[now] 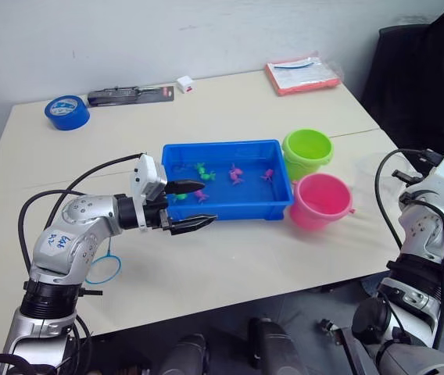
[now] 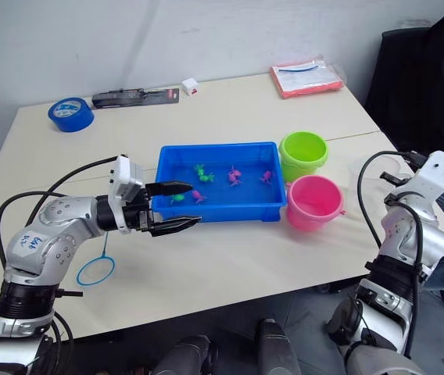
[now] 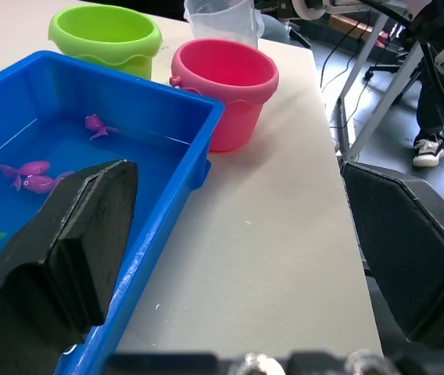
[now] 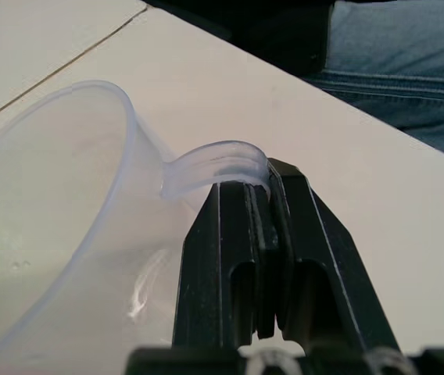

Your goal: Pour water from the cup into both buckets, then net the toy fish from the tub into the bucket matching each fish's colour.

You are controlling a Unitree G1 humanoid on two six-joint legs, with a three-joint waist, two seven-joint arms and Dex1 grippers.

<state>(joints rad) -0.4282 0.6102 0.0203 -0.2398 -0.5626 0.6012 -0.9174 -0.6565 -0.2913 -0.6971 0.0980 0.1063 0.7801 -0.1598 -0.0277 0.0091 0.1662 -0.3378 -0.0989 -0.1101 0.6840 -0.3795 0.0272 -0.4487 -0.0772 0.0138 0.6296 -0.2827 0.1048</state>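
Note:
The blue tub sits mid-table with water in it and several tiny pink fish and green fish. At its right end stand the lime green bucket and the pink bucket. My left gripper is open, its fingers straddling the tub's front left corner, with nothing held. A blue ring net lies on the table under my left arm. Near the table's right edge stands the clear cup, upright, and my right gripper is shut on its handle.
At the back of the table lie a blue tape roll, a black tool, a small white cube and a red packet. A person's jeans-clad leg is just past the right table edge.

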